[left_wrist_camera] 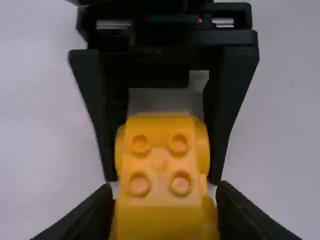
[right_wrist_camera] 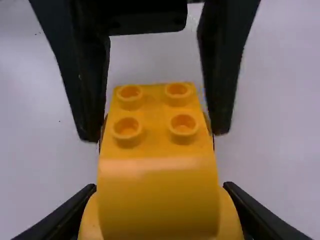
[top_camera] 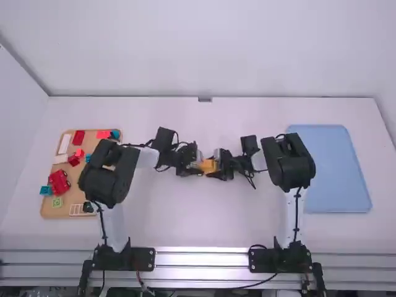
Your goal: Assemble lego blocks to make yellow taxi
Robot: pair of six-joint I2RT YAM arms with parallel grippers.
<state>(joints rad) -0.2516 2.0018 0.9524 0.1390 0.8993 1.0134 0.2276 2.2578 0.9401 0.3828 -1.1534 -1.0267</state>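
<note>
Both grippers meet at mid-table in the high view: the right gripper (top_camera: 219, 166) holds one end of one yellow block body (top_camera: 209, 166) and the left gripper is letting go of the other. In the left wrist view, the left gripper (left_wrist_camera: 164, 200) is opening at the near end of the yellow body (left_wrist_camera: 160, 167), whose studs face the camera; the other gripper's fingers flank its far end. The right wrist view has the right gripper (right_wrist_camera: 160, 192) shut on the rounded near end of the yellow body (right_wrist_camera: 157, 195), with studs beyond. Whether the body is one piece or several joined, I cannot tell.
A tan tray (top_camera: 62, 211) at the left holds a red car-like piece (top_camera: 59, 181), a green block (top_camera: 57, 202), a white block (top_camera: 64, 143), a red block (top_camera: 78, 137) and several other pieces. A blue tray (top_camera: 331, 167) lies at the right, beside the right arm.
</note>
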